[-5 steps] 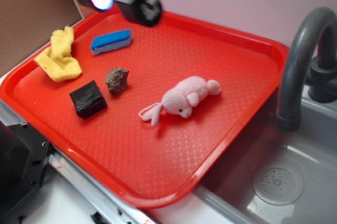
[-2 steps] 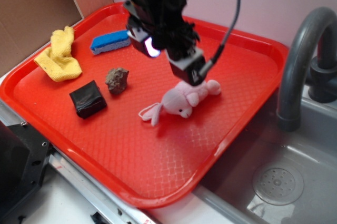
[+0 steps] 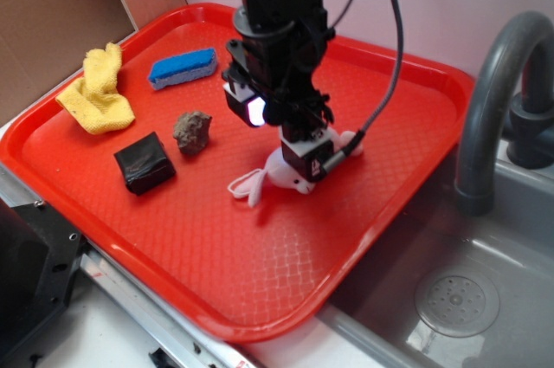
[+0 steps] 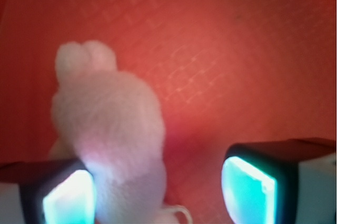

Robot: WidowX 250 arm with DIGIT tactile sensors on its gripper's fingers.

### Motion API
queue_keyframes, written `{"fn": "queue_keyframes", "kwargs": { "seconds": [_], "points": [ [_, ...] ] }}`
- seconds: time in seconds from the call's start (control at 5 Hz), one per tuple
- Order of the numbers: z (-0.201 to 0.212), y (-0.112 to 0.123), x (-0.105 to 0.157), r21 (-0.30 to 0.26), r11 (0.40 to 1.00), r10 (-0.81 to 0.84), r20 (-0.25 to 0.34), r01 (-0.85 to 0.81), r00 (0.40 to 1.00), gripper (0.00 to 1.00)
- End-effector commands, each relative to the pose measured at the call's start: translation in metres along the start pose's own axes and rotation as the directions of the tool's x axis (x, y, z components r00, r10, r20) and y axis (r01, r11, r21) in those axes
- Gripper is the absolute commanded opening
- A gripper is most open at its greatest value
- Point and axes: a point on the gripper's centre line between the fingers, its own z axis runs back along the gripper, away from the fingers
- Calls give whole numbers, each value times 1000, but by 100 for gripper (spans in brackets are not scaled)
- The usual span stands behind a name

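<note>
A pink plush toy [image 3: 286,173] lies near the middle of the red tray [image 3: 260,264]. My gripper [image 3: 299,150] has come down right over it and hides most of its body. In the wrist view the gripper [image 4: 158,190] is open, its jaws wide apart. The plush toy [image 4: 113,129] lies between them against the left finger [image 4: 66,200], with bare tray between it and the right finger [image 4: 247,184]. The toy's white string loop [image 3: 245,184] trails toward the tray's front left.
Left of the toy lie a brown lumpy rock [image 3: 192,132], a black block [image 3: 144,162], a blue sponge [image 3: 182,67] and a yellow cloth [image 3: 98,91]. A grey faucet [image 3: 493,100] and sink basin [image 3: 450,299] border the tray's right side. A cardboard wall [image 3: 52,13] stands at back left.
The gripper has dropped down over the pink plush toy. The objects on the tray have stayed put.
</note>
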Motion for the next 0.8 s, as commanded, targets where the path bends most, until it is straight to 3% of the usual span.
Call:
{"fn": "queue_keyframes", "kwargs": {
  "seconds": [0.0, 0.2, 0.4, 0.6],
  "points": [
    [0, -5, 6, -25, 992, -128, -53, 126, 990, 100],
    [-8, -7, 7, -35, 988, -155, -83, 152, 984, 100],
    [-12, -8, 7, -57, 983, -180, -81, 175, 980, 0],
    [-12, -9, 8, -64, 981, -189, -70, 185, 979, 0]
  ]
}}
